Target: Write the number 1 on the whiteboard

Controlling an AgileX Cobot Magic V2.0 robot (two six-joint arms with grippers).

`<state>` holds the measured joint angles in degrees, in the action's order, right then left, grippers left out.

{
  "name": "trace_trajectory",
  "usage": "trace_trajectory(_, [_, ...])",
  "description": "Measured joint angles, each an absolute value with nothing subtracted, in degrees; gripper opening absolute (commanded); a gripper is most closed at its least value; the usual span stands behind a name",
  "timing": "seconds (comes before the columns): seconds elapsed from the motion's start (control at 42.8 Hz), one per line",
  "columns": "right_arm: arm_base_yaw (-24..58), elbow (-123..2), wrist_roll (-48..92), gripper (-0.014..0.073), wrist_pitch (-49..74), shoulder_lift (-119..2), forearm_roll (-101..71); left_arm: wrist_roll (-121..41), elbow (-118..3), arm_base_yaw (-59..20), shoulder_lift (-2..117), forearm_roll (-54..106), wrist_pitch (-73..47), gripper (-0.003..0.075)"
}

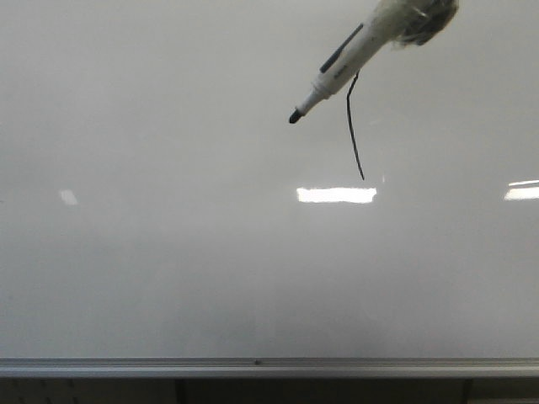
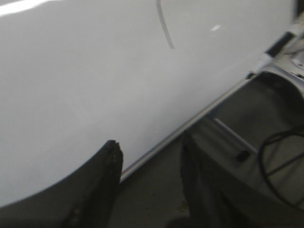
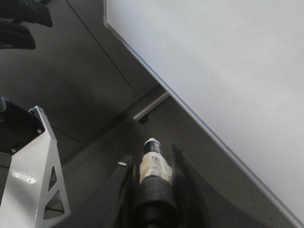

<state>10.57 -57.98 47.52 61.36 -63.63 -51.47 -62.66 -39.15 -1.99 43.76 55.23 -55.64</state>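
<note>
The whiteboard [image 1: 168, 210] fills the front view. The number 1 [image 1: 354, 126] is a thin black, nearly vertical stroke at its upper right; it also shows in the left wrist view [image 2: 164, 26]. A white marker [image 1: 341, 74] comes in from the top right, and its black tip is a little left of the stroke's top. My right gripper [image 3: 153, 159] is shut on the marker [image 3: 153, 159], which is wrapped in tape and dark padding. My left gripper [image 2: 149, 152] is open and empty, near the board's silver frame edge [image 2: 190, 123].
The aluminium frame edge [image 1: 269, 367] runs along the bottom of the front view. Bright rectangular light reflections [image 1: 337, 194] lie on the board under the stroke. A white metal stand [image 3: 33, 171] and dark floor show in the right wrist view.
</note>
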Motion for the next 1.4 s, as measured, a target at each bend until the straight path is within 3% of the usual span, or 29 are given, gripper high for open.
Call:
trace_trajectory(0.257, [15.49, -57.98, 47.52, -0.0059, 63.97, -65.78, -51.47, -65.75, -41.6, -7.88, 51.65, 58.53, -63.44, 0.0462])
trace_trajectory(0.701, [19.58, -58.11, 49.28, -0.0059, 63.41, -67.14, -56.52, -65.96, -48.23, -28.13, 65.84, 57.42, -59.6, 0.0462])
trace_trajectory(1.075, [19.58, -58.11, 50.35, -0.0059, 64.36, -67.14, -58.24, -65.96, -55.33, -34.08, 75.38, 55.96, -58.28, 0.0453])
trace_trajectory(1.192, [19.58, -58.11, 50.35, -0.0059, 64.93, -67.14, -58.54, -65.96, -56.18, -34.71, 76.55, 55.96, -58.13, 0.0365])
trace_trajectory(1.402, [19.58, -58.11, 50.35, -0.0059, 65.14, -67.14, -58.65, -65.96, -56.3, -34.74, 76.75, 55.81, -58.24, 0.0056])
